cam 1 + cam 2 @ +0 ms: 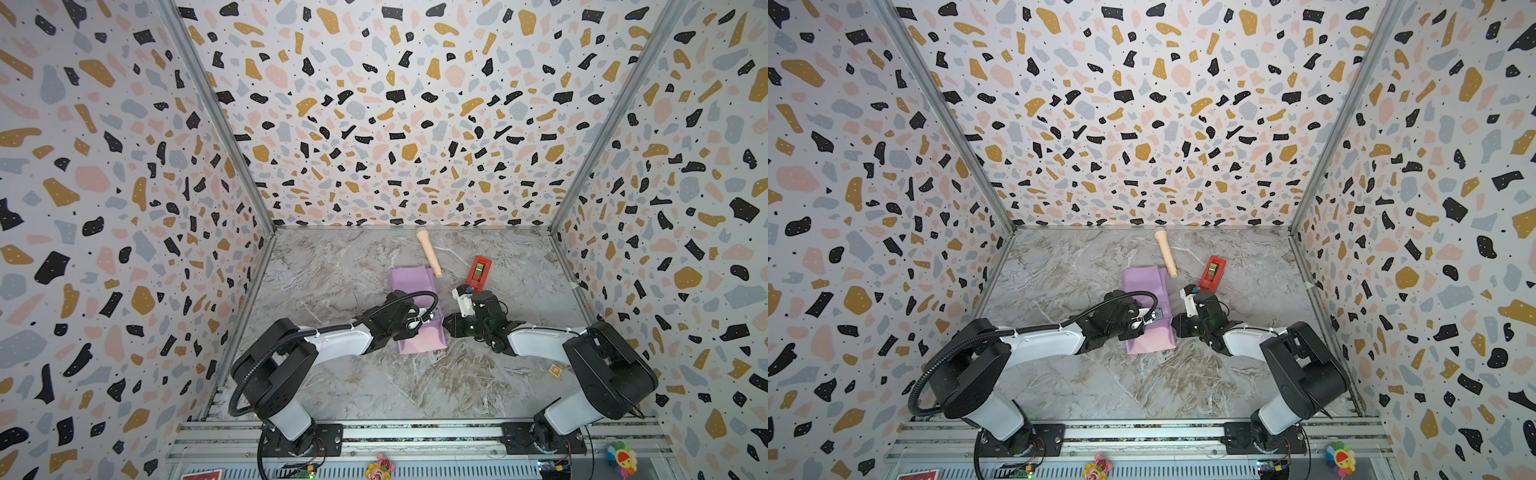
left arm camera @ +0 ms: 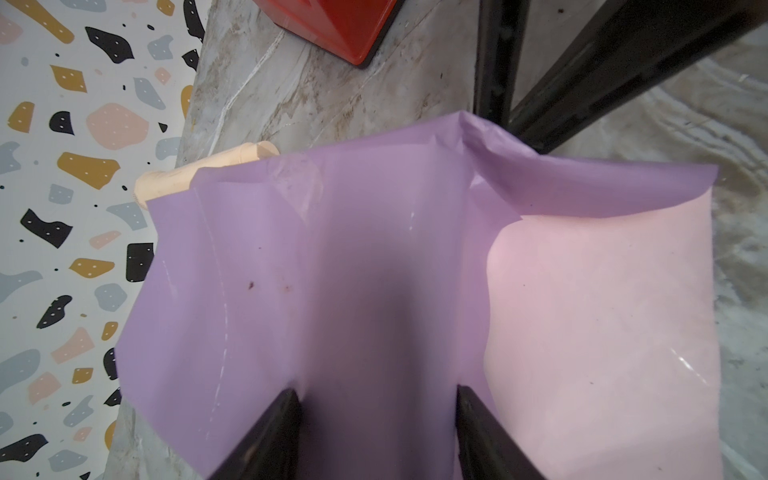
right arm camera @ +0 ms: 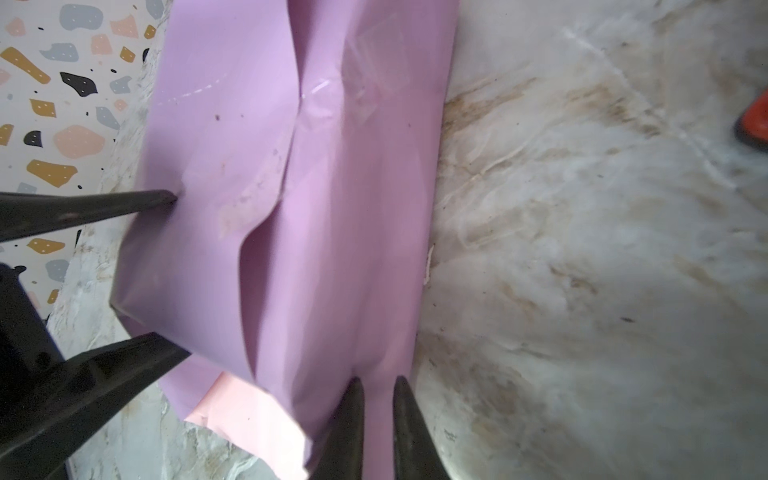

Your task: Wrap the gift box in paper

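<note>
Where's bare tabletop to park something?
Free: marble tabletop left of the lilac-pink paper sheet, and the front strip before the rail. Crowded: centre-right, with beige toy microphone, red tape dispenser and both arms.

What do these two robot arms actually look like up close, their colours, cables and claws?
Both arms mix glossy black joint housings with white link shells, on black bases bolted to a silver rail. A ribbed black hose loops from the left arm to its wrist; the right arm shows thinner black wires and a white block with a blue dot. The left gripper and right gripper each end in two slim, tapered black fingers.
</note>
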Action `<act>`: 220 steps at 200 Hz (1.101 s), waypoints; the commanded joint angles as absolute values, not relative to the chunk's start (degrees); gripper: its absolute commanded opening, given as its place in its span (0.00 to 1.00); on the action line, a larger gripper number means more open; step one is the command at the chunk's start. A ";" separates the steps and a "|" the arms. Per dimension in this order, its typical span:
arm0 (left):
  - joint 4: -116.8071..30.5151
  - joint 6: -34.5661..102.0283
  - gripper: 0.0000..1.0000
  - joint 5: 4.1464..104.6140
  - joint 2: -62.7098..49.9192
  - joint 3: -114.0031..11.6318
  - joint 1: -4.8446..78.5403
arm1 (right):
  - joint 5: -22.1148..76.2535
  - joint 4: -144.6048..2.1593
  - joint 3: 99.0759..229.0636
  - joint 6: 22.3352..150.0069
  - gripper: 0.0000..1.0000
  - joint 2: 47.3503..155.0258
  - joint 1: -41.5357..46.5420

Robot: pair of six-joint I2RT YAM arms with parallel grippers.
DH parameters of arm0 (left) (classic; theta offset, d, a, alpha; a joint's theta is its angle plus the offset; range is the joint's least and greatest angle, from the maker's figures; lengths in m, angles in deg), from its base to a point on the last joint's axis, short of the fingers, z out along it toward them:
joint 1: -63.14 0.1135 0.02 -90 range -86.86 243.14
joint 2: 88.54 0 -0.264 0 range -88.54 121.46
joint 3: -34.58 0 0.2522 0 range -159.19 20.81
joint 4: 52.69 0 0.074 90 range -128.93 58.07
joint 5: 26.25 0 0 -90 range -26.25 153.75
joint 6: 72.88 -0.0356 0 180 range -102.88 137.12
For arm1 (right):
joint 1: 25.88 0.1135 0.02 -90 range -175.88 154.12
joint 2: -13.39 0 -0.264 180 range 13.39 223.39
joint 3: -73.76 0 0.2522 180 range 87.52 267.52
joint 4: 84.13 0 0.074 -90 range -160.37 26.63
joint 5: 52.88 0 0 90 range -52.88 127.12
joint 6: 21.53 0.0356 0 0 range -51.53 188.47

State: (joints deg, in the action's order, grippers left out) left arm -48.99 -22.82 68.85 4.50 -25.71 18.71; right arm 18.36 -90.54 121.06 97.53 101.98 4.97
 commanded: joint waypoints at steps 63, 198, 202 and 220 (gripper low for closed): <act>-47.55 -23.96 0.58 69.90 5.96 -24.88 18.74 | 17.78 -90.87 123.35 99.71 0.14 101.45 6.72; -47.66 -23.75 0.58 69.88 5.95 -24.89 18.73 | 16.73 -94.39 123.47 104.10 0.10 103.93 8.05; -47.63 -23.74 0.58 69.90 5.97 -24.89 18.71 | 16.69 -94.57 123.34 104.32 0.10 103.95 8.12; -47.63 -23.74 0.57 69.93 5.94 -24.80 18.75 | 16.64 -95.34 123.20 104.93 0.10 104.24 8.35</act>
State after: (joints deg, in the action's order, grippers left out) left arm -49.01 -23.65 69.29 4.58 -25.71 18.71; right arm 17.37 -93.20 121.58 103.50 104.19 7.68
